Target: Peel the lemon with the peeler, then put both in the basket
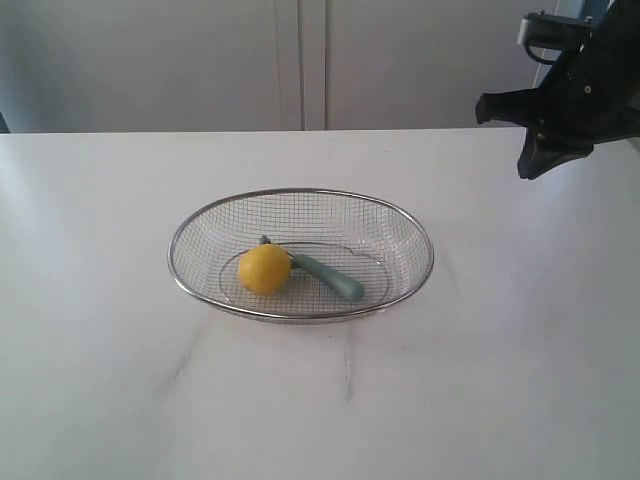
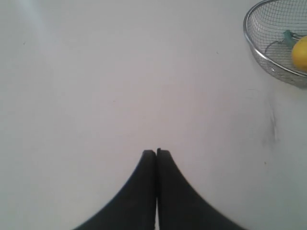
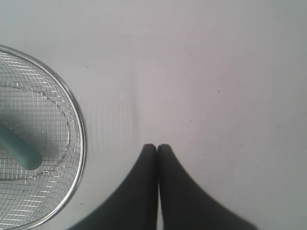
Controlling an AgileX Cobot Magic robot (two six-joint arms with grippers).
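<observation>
The lemon (image 1: 264,268) lies in the basket (image 1: 300,192) at mid-tabletop (image 1: 500,380), touching the peeler (image 1: 330,277), whose teal handle slants to its right. With both inside, the putting-away looks done; whether the lemon is peeled cannot be told. The left end effector (image 2: 157,153) and right end effector (image 3: 157,147) are pinched closed and empty, away from the basket, probably because nothing needs holding.

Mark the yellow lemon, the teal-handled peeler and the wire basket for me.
round yellow lemon (image 1: 264,268), exterior view, middle of its skin
teal-handled peeler (image 1: 330,277), exterior view, mid-handle
silver wire-mesh basket (image 1: 300,191), exterior view, far rim
</observation>
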